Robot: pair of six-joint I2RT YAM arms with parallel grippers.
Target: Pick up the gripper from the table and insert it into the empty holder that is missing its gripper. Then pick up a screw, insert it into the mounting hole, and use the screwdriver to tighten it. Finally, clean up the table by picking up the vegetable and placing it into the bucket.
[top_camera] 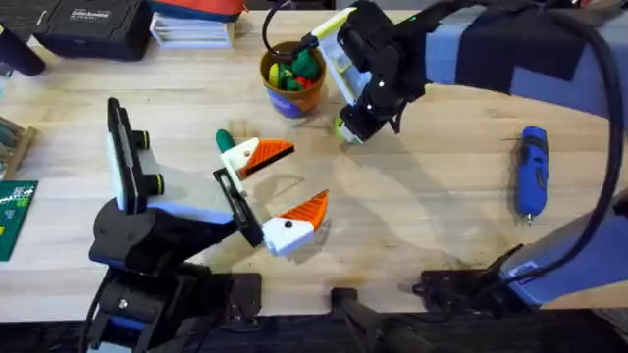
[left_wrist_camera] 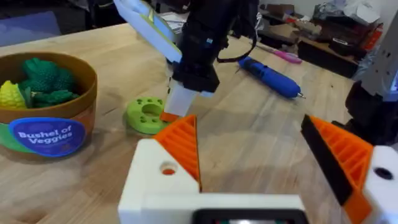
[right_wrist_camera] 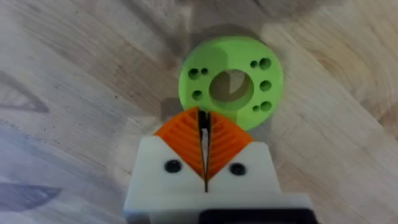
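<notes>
Above the green disc [right_wrist_camera: 231, 82], right gripper [right_wrist_camera: 204, 127].

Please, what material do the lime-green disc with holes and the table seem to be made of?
The lime-green disc looks like matte plastic, perhaps 3D-printed: one even colour, clean round holes and a soft, dull surface. The table looks like light wood with a smooth sealed finish: long grain lines and plank seams show, with a faint sheen.

Blue screwdriver [top_camera: 532, 172], orange-brown bucket [left_wrist_camera: 87, 93] with blue label, lime-green holed disc [right_wrist_camera: 231, 82].
</notes>
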